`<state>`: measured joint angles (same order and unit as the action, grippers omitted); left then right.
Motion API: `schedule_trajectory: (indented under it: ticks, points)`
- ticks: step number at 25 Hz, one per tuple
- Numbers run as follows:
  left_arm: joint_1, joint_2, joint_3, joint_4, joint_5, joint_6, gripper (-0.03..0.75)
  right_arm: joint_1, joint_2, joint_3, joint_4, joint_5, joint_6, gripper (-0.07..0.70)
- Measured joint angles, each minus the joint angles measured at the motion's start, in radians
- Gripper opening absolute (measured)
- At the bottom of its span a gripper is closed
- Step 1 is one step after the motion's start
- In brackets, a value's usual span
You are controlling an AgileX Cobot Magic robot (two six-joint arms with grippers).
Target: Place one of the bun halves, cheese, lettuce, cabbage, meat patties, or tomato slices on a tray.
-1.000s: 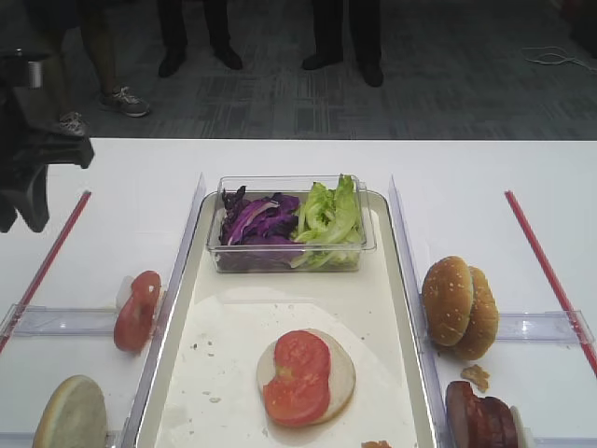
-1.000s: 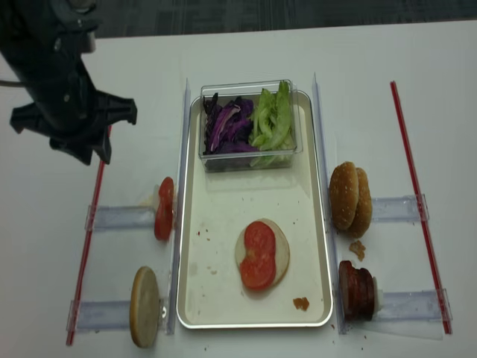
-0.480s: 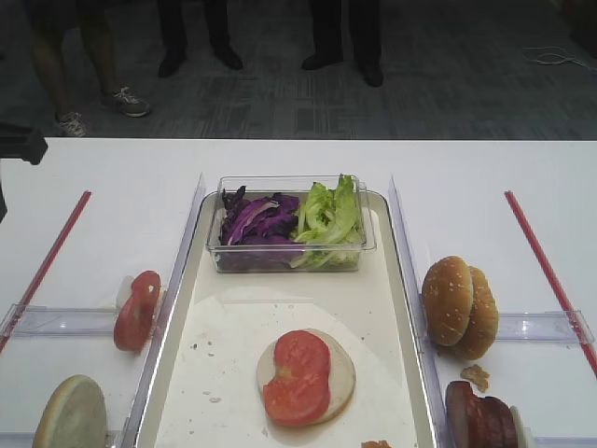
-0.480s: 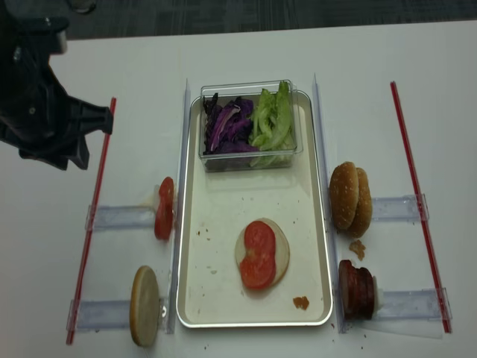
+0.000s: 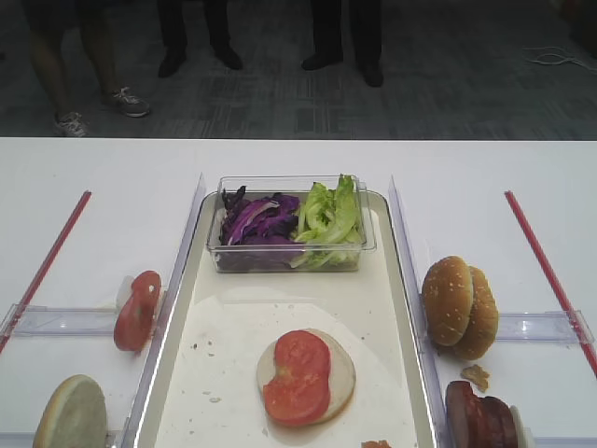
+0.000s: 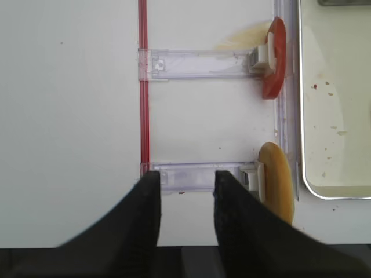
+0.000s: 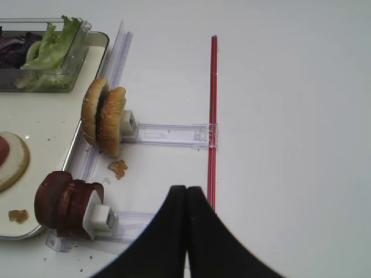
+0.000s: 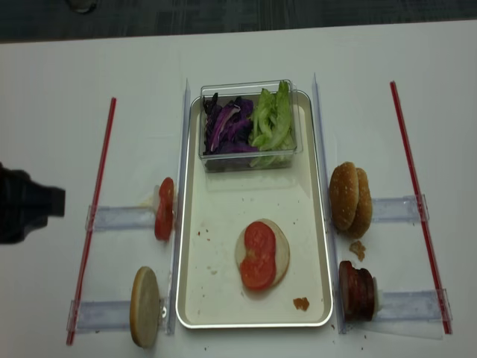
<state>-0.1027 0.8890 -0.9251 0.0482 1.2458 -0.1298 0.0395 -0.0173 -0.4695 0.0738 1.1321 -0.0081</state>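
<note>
Fingers (image 6: 145, 214) of the left gripper (image 6: 186, 215) stand parted, holding nothing; the right gripper (image 7: 186, 231) looks pressed closed, its tips in view. On the tray (image 8: 216, 298), tomato slices (image 8: 258, 255) cover a bun half (image 8: 279, 253) at 6 o'clock from the lettuce (image 8: 273, 119).

Tray (image 8: 192, 224), cream-white, crumb-speckled, right of the left pincer (image 6: 186, 200): holds one flat bun half (image 8: 277, 250) topped with two overlapping tomato slices (image 8: 258, 255). Spare tomato slice (image 6: 273, 58) and bun half (image 6: 277, 180) stand on edge ahead-right of that pincer; seeded buns (image 7: 104, 116) and meat patties (image 7: 65, 200) stand ahead-left of the right pincer (image 7: 186, 231).

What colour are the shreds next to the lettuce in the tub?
Dark purple with white streaks: that's the cabbage. It shows best in the exterior high view.
</note>
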Motion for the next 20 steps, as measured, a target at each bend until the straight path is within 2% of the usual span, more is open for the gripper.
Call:
schedule_trajectory:
  ticks: [10,20]
  points:
    - [0.002,-0.342,0.138,0.000,0.013,0.014,0.216,0.000,0.000,0.000,0.000,0.000,0.000,0.133]
    - [0.002,-0.564,0.237,0.000,0.021,0.027,0.216,0.000,0.000,0.000,0.000,0.000,0.000,0.133]
